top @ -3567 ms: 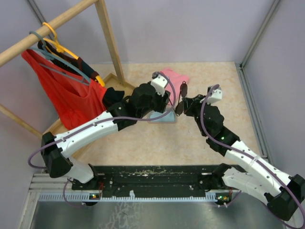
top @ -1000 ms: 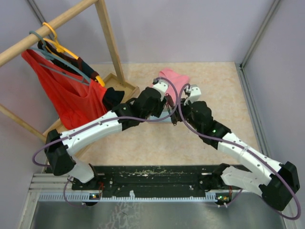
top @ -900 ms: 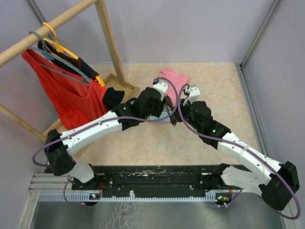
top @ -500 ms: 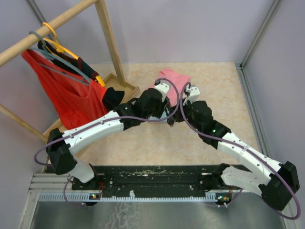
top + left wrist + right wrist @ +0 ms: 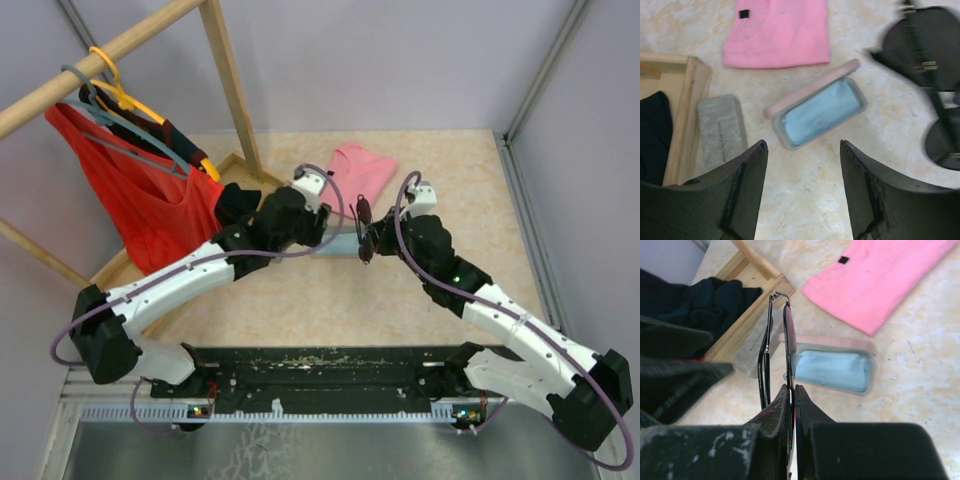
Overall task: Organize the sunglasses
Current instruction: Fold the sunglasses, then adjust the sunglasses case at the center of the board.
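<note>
Now R pincer (image 5: 791,388) grips sunglasses (image 5: 789,340).

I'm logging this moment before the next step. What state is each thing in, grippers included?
sunglasses: arms folded, held off the table.
right gripper: shut on the sunglasses.
left gripper: open, empty.
pink case: lid open, light-blue cloth inside, no glasses in it.
grey case: closed, lying flat.
pink garment: folded, flat on the table.
</note>
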